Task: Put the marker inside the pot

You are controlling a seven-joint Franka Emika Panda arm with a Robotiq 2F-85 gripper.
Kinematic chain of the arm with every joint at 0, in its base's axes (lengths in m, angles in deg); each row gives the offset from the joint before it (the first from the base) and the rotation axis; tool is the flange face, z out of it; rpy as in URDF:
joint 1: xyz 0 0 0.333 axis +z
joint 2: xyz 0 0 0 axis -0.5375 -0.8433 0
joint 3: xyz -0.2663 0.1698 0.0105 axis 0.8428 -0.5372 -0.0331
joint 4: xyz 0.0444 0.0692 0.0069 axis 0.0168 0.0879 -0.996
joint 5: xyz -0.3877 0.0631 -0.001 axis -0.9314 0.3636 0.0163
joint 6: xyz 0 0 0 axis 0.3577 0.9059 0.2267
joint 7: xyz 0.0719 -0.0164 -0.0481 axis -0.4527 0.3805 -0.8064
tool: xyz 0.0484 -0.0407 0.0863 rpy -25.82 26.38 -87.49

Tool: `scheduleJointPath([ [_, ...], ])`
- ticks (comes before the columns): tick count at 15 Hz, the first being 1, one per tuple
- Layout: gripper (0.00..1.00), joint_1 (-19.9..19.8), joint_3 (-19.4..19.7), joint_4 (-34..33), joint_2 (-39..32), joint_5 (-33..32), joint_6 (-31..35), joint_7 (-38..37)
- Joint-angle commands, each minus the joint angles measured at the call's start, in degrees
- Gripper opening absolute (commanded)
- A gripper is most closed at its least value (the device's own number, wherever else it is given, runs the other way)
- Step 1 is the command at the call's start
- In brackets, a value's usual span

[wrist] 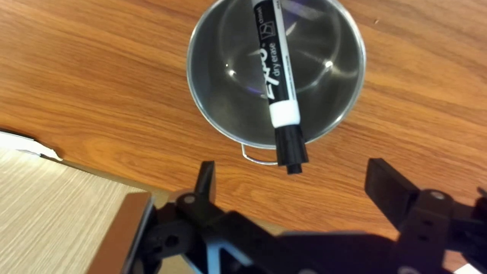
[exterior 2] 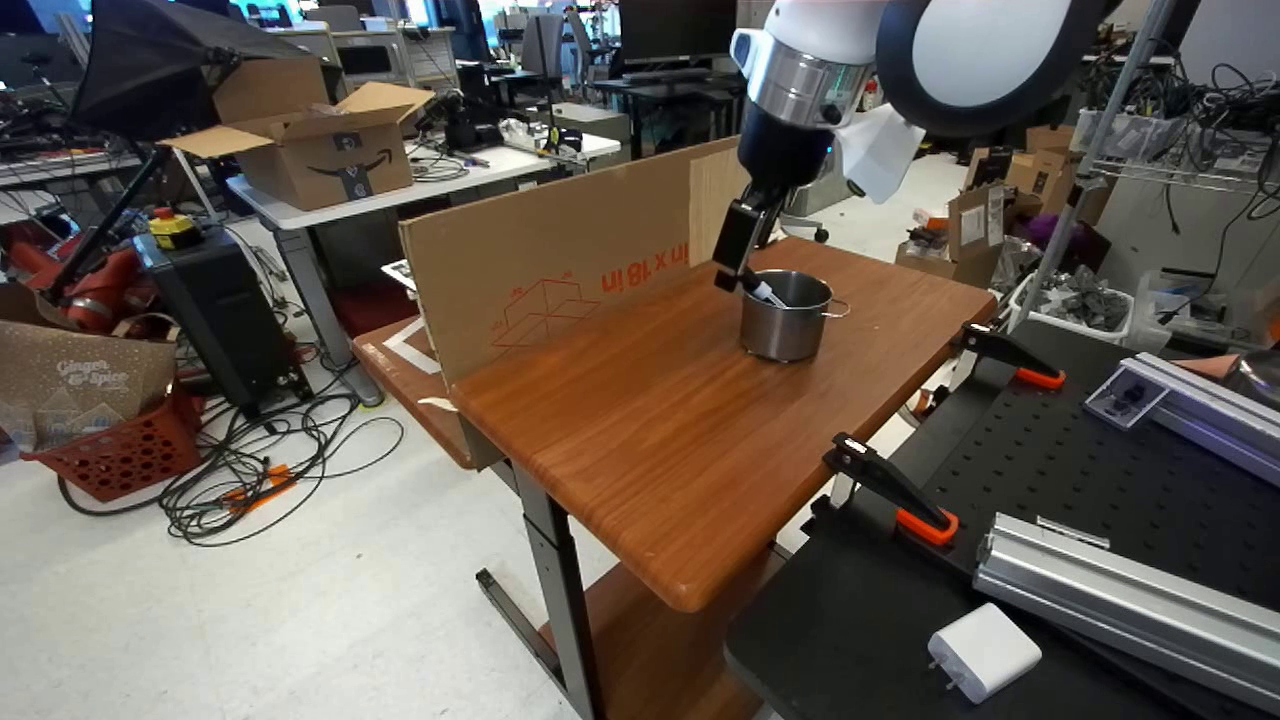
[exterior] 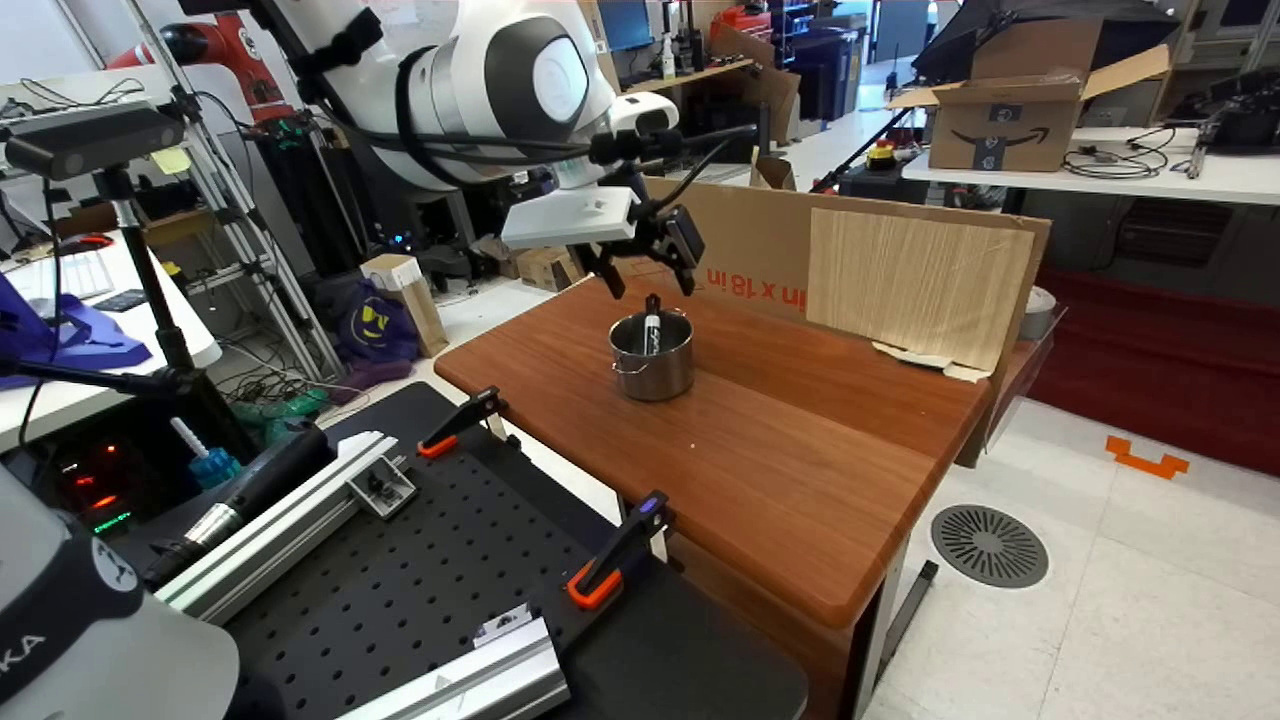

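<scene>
The small grey metal pot [exterior: 655, 376] stands upright on the wooden table in both exterior views [exterior 2: 780, 335]. The black and white marker [exterior: 652, 332] is tilted, its lower part inside the pot and its black cap up. In the wrist view the marker [wrist: 279, 76] crosses the pot's opening [wrist: 224, 104], and its cap passes over the rim beside the wire handle. Its far end is cut off by the frame. My gripper [wrist: 292, 171] is open, its fingers apart on either side of the cap without touching it. In both exterior views the gripper [exterior: 652, 290] is just above the pot.
The wooden table [exterior: 780, 450] has a cardboard wall [exterior: 750, 235] along its back edge, with a light wood panel [exterior: 915, 280] on it. Black clamps with orange pads [exterior: 620, 550] hold the edge of the black perforated board [exterior: 430, 560].
</scene>
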Motion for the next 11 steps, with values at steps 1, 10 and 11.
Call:
scheduleJointPath([
  [1, 1.00, -0.70, -0.86, 1.55, 3.68, 0.29, -1.65, 1.00],
  [10, 1.00, -0.26, -0.50, 0.84, 2.70, 0.14, -0.49, 0.28],
  [11, 1.00, -0.26, -0.51, 0.84, 2.70, 0.14, -0.48, 0.28],
])
